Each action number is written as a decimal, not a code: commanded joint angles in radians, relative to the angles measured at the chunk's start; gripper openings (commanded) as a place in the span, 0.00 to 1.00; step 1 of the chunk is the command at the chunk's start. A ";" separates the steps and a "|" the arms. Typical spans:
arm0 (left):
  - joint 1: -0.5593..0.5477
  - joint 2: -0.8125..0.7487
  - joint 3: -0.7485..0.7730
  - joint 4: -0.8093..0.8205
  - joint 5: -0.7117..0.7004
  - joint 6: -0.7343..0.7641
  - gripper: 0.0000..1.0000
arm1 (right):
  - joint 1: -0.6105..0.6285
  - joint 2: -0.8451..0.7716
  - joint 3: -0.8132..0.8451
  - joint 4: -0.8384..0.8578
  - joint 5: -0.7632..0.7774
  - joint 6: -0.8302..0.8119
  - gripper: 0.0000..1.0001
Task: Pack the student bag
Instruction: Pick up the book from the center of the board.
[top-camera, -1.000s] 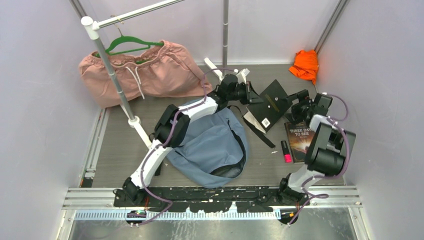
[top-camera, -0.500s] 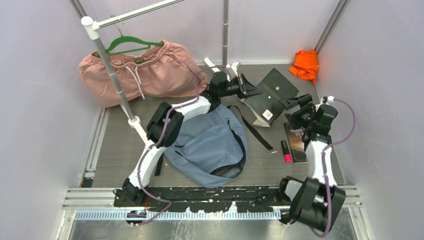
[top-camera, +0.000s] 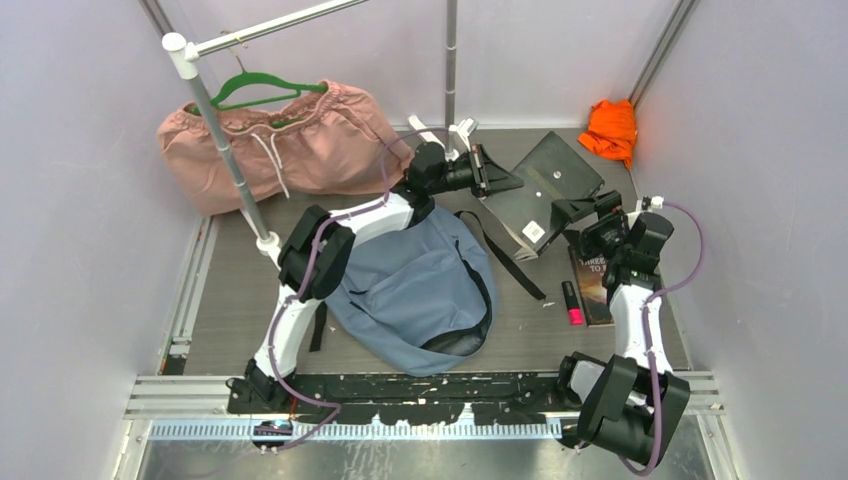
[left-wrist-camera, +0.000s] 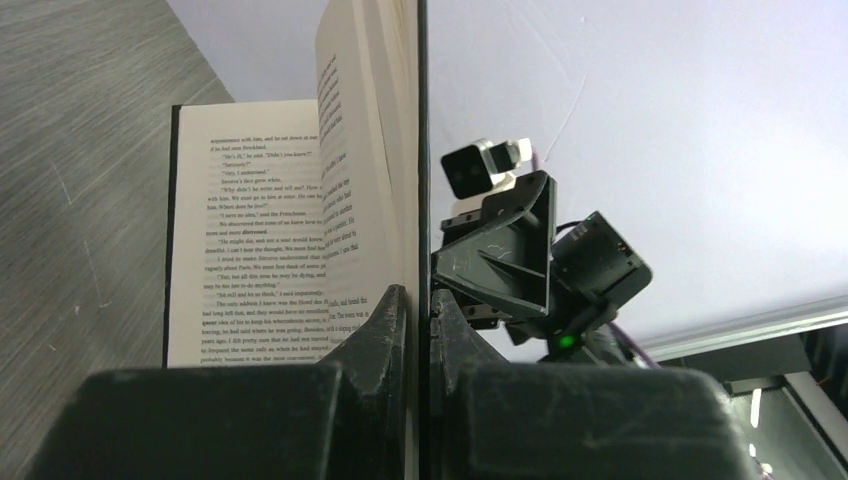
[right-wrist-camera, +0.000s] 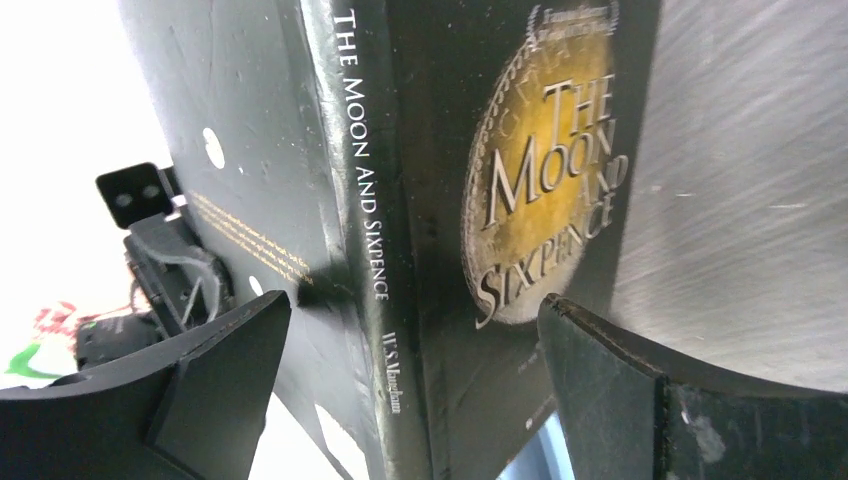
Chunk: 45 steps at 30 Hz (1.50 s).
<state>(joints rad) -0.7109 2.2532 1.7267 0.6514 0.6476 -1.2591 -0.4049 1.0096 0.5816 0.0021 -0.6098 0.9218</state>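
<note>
The dusty-blue student bag (top-camera: 420, 290) lies on the table's middle, its opening toward the near edge. My left gripper (top-camera: 497, 181) is shut on the cover of an open black book (top-camera: 545, 190), "The Moon and Sixpence", and holds it beyond the bag. The left wrist view shows the jaws (left-wrist-camera: 420, 310) pinching the thin cover beside printed pages (left-wrist-camera: 260, 230). My right gripper (top-camera: 577, 213) is open at the book's near right corner. In the right wrist view its fingers (right-wrist-camera: 415, 330) stand wide on either side of the spine (right-wrist-camera: 370, 230).
A second book (top-camera: 595, 285) and a pink marker (top-camera: 572, 303) lie on the table under the right arm. An orange cloth (top-camera: 611, 128) sits at the back right. A pink garment (top-camera: 300, 145) on a green hanger hangs from a rack (top-camera: 225, 150) at the back left.
The left gripper has carried the black book up and a little back. The right arm's elbow has swung down toward the near edge, and its gripper stays at the book.
</note>
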 joint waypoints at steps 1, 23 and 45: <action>0.007 -0.108 -0.001 0.208 0.022 -0.096 0.00 | 0.017 0.044 -0.057 0.378 -0.185 0.184 1.00; 0.007 -0.107 -0.069 0.219 0.034 -0.138 0.00 | 0.261 0.164 -0.016 0.671 -0.026 0.279 0.72; 0.007 -0.432 -0.098 -0.571 -0.090 0.468 0.81 | 0.268 -0.055 0.172 -0.197 -0.015 -0.247 0.01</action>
<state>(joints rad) -0.6926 2.0048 1.6226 0.2577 0.5884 -1.0119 -0.1516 1.0286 0.5800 0.2581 -0.6754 1.0302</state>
